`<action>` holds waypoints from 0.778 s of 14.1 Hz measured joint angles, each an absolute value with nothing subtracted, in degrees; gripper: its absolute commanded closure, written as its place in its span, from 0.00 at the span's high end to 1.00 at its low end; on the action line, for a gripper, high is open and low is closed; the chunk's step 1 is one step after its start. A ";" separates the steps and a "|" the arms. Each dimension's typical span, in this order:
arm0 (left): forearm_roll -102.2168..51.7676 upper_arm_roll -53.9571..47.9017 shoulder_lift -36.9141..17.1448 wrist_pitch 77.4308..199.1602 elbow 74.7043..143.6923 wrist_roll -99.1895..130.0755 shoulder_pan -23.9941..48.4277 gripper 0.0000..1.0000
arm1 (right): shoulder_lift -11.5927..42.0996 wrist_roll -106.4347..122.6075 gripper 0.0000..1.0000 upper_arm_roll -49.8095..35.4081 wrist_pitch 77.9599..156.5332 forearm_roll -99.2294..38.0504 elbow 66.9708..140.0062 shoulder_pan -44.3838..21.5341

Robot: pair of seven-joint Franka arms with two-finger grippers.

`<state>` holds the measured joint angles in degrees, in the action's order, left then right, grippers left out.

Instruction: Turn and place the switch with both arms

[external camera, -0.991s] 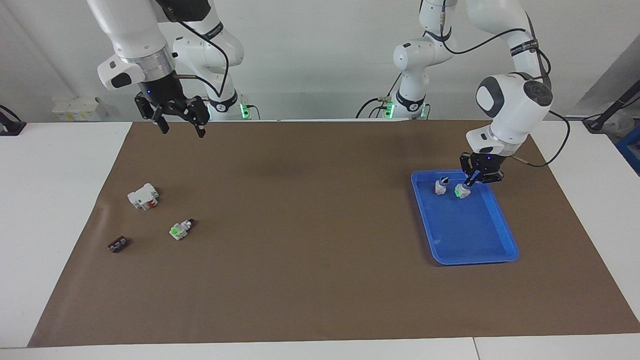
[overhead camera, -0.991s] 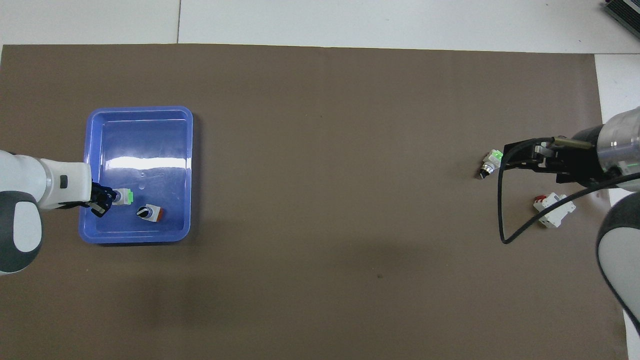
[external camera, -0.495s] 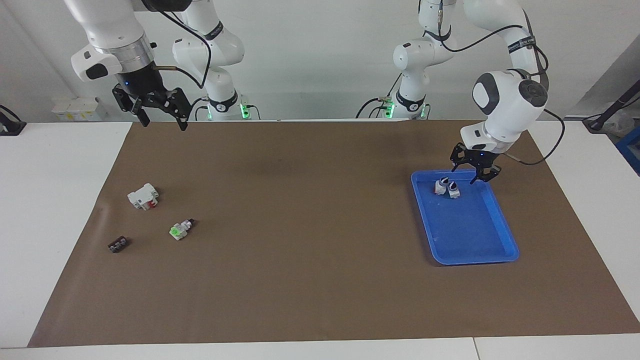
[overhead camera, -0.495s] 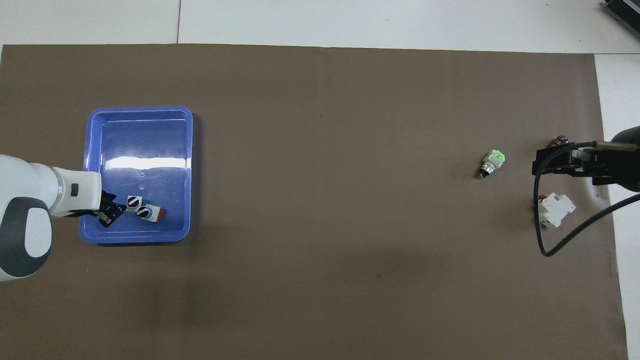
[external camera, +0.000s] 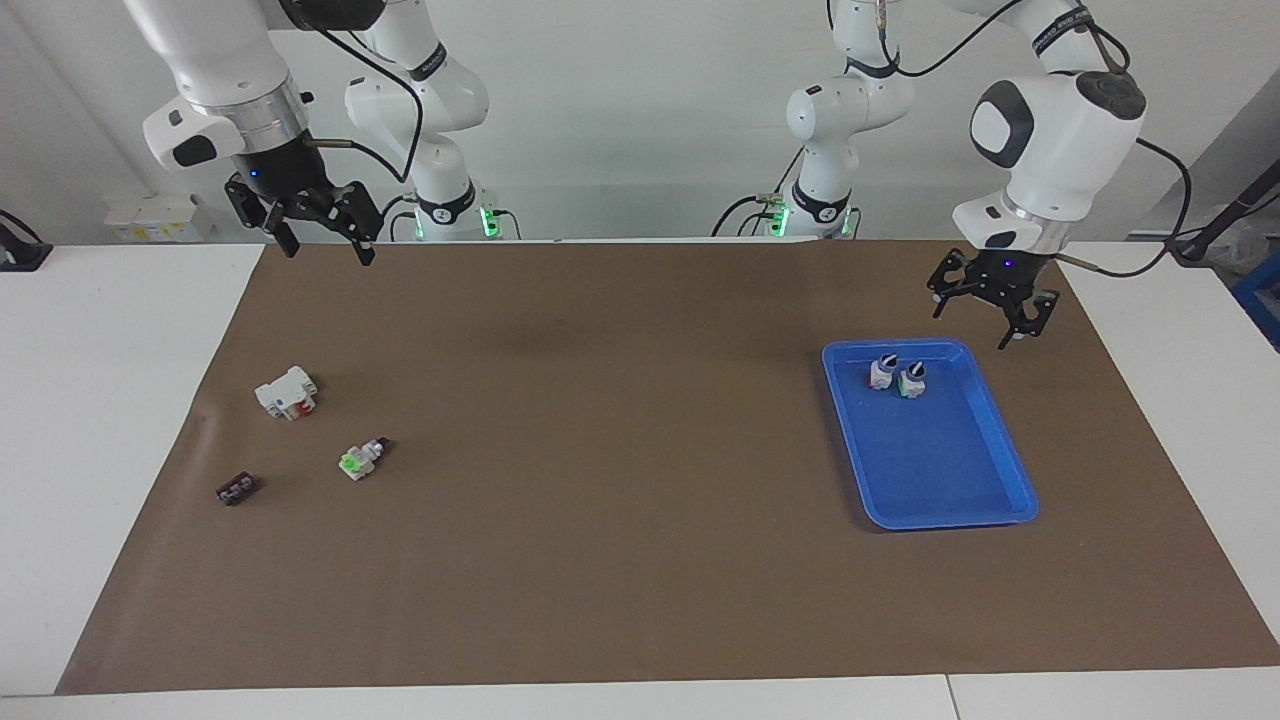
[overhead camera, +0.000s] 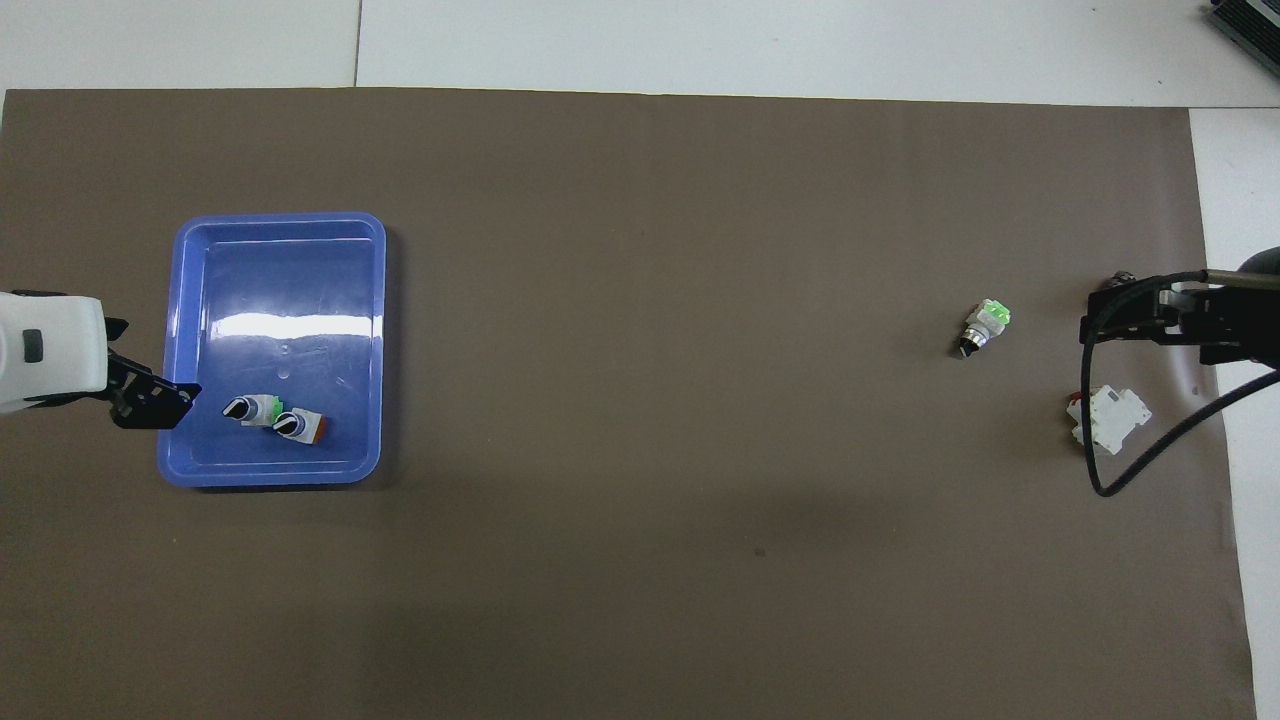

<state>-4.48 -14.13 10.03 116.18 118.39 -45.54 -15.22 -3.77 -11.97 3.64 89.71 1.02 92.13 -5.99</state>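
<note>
Green-based switch [external camera: 911,380] standing in the blue tray [external camera: 960,500] near its edge toward the robots, touching a white-based switch [external camera: 882,371], left gripper [external camera: 988,300] raised above that tray edge, fingers spread, empty, right gripper [external camera: 318,228] open, waiting over the mat's [external camera: 600,560] end.

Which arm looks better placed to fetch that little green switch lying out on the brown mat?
The right one, probably. Its hand hangs open at the end of the table where that switch lies. The left hand, also open, is over the mat by the blue tray.
</note>
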 measured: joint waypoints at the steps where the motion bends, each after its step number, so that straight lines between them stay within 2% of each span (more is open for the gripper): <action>1: -4.48 -14.16 10.28 114.08 116.69 -42.74 -14.50 1.00 | -3.77 -10.70 1.00 3.77 89.56 1.39 92.13 -5.73; 3: -4.48 -13.74 10.33 110.49 113.46 -36.59 -12.05 1.00 | -3.77 -9.57 1.00 4.07 88.60 1.39 92.12 -4.51; 8: -4.48 -5.19 9.98 102.22 106.03 -22.41 0.08 1.00 | -3.77 -9.18 1.00 4.25 88.35 1.38 92.16 -3.60; 11: -4.28 -4.16 7.42 93.48 96.75 -19.15 1.64 1.00 | -3.77 -9.65 1.00 4.25 88.33 1.37 92.30 -3.60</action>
<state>-4.28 -4.16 7.42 93.48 96.75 -19.15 1.64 -3.77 -9.65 4.25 88.33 1.37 92.30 -3.60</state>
